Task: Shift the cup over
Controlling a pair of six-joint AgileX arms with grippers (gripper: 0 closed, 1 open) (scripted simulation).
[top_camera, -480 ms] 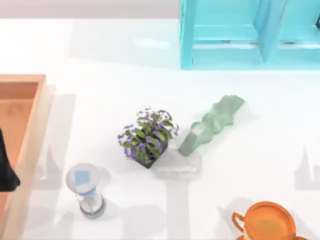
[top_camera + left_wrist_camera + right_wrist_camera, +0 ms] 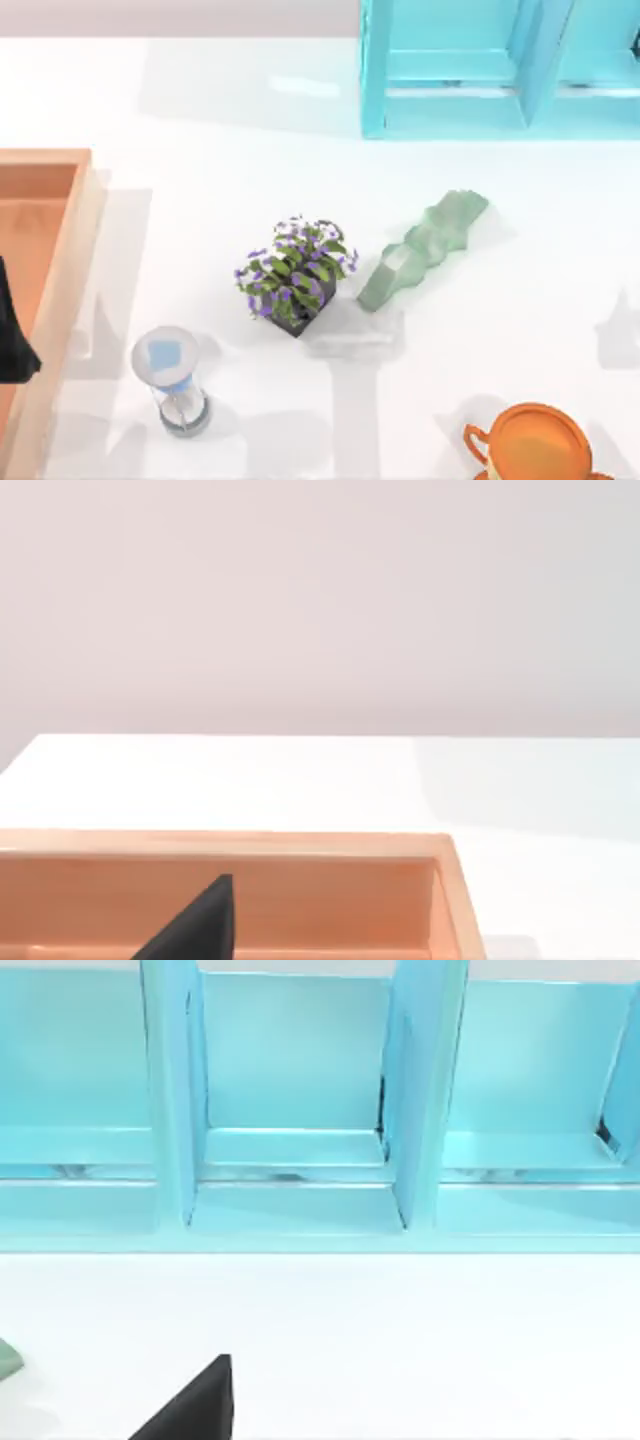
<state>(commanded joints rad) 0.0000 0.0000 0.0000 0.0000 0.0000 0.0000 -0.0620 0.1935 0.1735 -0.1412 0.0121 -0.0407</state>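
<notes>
Orange and glossy, the cup sits at the near right corner of the bench, partly cut by the top view's lower edge, its loop handle toward the left. No tool touches it, so I judge the shift not yet begun. It stands well apart from the plant and the green block at mid-bench, which leaves open bench to its left for a move; the hourglass at near left is a separate item and not the target.

Left arm: a dark part shows at the top view's left edge, over the wooden tray, apparently parked. Whether its tool is apart or together cannot be told. The same holds for the right tool.

View differences: the top view alone gives the cup's position and its neighbours. The left wrist view shows the tray's rim and inner wall with bare bench beyond. The right wrist view faces the blue shelf, showing its dividers and compartments head-on, with a corner of the green block at its edge. From this I judge the right arm is aimed at the shelf, not the cup.
</notes>
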